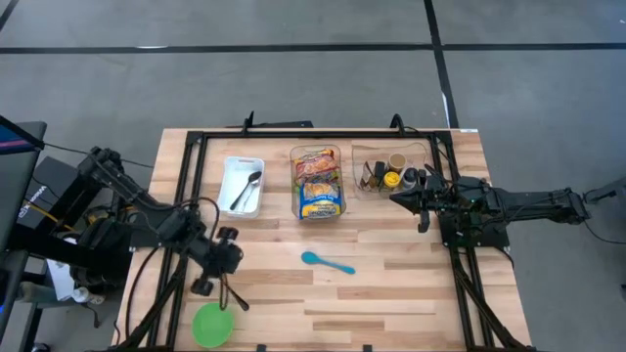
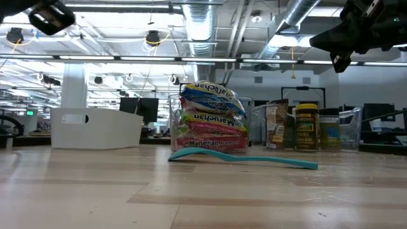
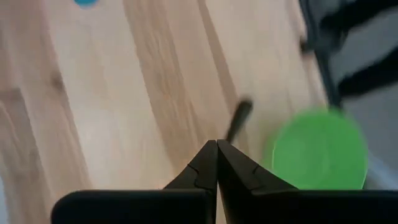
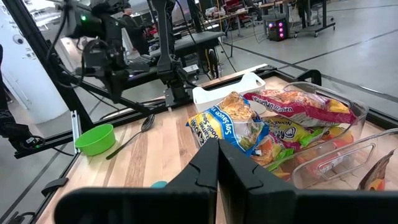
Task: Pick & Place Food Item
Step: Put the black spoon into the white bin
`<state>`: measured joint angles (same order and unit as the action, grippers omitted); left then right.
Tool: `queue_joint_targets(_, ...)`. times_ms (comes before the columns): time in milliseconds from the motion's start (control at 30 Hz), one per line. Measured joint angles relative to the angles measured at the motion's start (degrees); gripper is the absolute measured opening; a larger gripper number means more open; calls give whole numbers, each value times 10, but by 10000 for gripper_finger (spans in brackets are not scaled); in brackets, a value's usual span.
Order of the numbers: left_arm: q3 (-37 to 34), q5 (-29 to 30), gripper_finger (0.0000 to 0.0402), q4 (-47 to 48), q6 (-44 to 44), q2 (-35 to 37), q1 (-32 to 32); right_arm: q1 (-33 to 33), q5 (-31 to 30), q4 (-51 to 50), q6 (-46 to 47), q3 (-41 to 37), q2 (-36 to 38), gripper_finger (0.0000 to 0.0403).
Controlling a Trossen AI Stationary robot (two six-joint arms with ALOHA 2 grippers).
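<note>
Centrally, the noodle packets (image 1: 318, 183) lie in a clear bin (image 1: 337, 156) at the table's (image 1: 391, 284) far edge. Right gripper (image 1: 395, 198) hovers beside it, fingers together. Left gripper (image 1: 229, 270) hovers near the green bowl (image 1: 212, 326), fingers together, empty.

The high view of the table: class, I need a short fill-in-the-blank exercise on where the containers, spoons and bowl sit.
1. The white tray holds a ____ spoon.
2. The clear bin in the middle of the row holds packs of ____.
3. The loose spoon lying on the wooden table is ____ in colour.
4. The green bowl sits nearest the ____ gripper.

Missing words: black; ramen noodles; blue; left
</note>
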<state>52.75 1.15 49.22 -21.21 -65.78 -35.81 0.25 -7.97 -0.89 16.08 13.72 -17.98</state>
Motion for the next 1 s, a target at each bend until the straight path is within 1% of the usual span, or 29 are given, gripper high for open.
queue_joint_targets(167,-3,0,0,79,61,0,-44,0,0,0,0,0,0,0)
queue_joint_targets(233,-15,-1,0,93,62,0,-56,0,0,0,0,0,0,0)
queue_joint_targets(333,-47,-4,0,90,50,0,-75,0,0,0,0,0,0,0)
queue_joint_targets(533,-116,-15,0,42,47,0,-94,0,0,0,0,0,0,0)
queue_joint_targets(667,-151,-15,1,-25,47,0,-95,0,0,0,0,0,0,0)
queue_joint_targets(800,-172,-15,1,-77,49,0,-95,0,0,0,0,0,0,0)
queue_joint_targets(1000,-182,-16,1,-108,61,0,-95,0,0,0,0,0,0,0)
